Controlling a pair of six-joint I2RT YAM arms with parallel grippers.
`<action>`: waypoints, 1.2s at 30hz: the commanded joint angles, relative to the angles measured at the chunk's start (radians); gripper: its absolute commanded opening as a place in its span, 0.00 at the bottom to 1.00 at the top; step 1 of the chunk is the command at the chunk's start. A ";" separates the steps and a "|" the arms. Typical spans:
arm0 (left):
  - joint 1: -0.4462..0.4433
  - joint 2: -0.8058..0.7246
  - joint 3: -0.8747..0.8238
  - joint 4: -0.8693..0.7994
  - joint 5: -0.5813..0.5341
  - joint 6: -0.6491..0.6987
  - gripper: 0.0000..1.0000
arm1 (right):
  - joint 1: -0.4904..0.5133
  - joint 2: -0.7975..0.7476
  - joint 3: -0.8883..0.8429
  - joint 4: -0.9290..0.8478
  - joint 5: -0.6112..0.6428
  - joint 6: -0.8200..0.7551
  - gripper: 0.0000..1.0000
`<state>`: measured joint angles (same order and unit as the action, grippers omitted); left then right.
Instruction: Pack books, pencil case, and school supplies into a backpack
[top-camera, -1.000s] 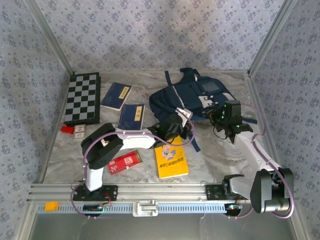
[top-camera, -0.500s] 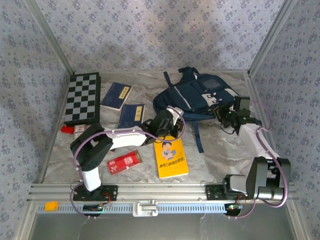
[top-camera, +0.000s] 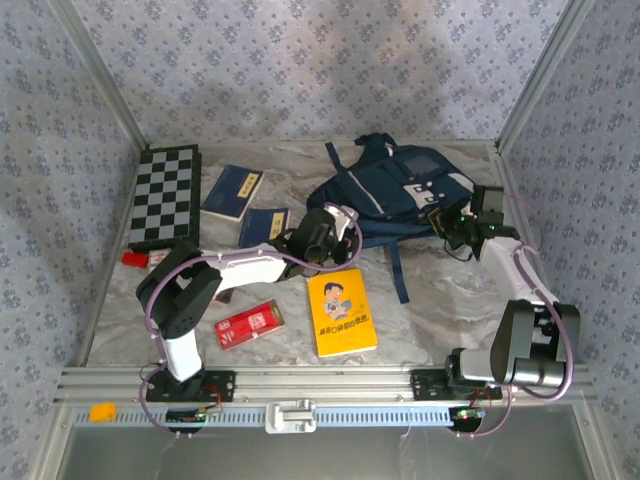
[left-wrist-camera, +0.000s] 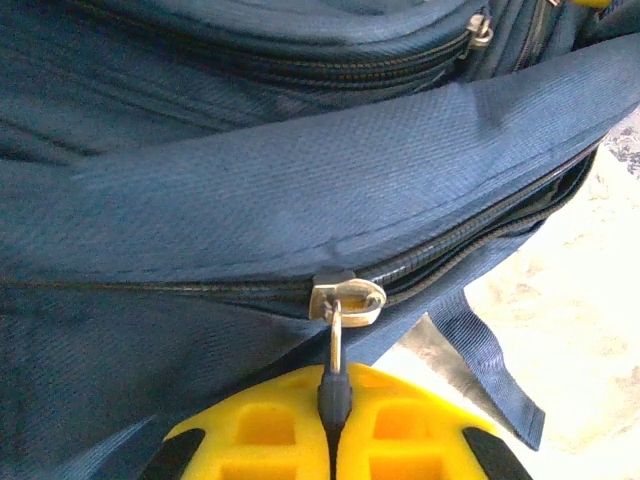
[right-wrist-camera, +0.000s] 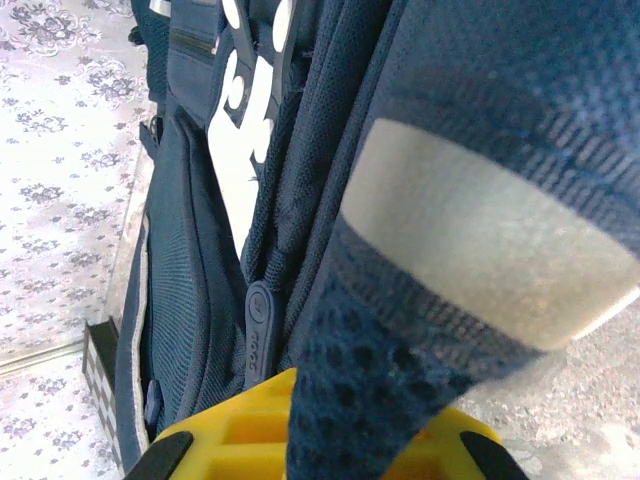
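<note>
Two end effectors hold the backpack (top-camera: 400, 190), which lies at the far right of the bench (top-camera: 440, 290). The left end effector (left-wrist-camera: 335, 405) is pinched narrow on the zip pull (left-wrist-camera: 335, 345). The zip (left-wrist-camera: 480, 245) runs crosswise just beyond it, seemingly parted right of the slider (left-wrist-camera: 347, 298) and joined left, so opening likely means dragging leftward in the wrist view. The right end effector (right-wrist-camera: 320, 440) clamps a strap (right-wrist-camera: 430, 300) at the opposite side, probably bracing the bag.

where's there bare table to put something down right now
Widest bare table: near right, between the yellow book, the backpack strap and the right arm. A narrower strip runs along the far edge, behind the navy books. Crowded: left-centre, around chessboard, pencil case and left arm.
</note>
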<state>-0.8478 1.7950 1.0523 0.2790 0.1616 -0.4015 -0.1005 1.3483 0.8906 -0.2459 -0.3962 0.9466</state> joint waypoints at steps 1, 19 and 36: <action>0.014 -0.028 0.013 -0.043 0.044 0.006 0.00 | -0.009 0.027 0.078 0.044 -0.033 -0.038 0.13; 0.005 0.033 0.147 -0.098 0.082 -0.002 0.00 | 0.191 -0.218 -0.052 -0.228 -0.156 0.028 1.00; -0.034 0.017 0.181 -0.171 0.087 0.055 0.00 | 0.366 0.027 -0.199 0.272 0.111 0.363 0.65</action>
<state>-0.8738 1.8366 1.1908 0.0921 0.2214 -0.3851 0.2665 1.3621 0.7044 -0.0357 -0.3725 1.2903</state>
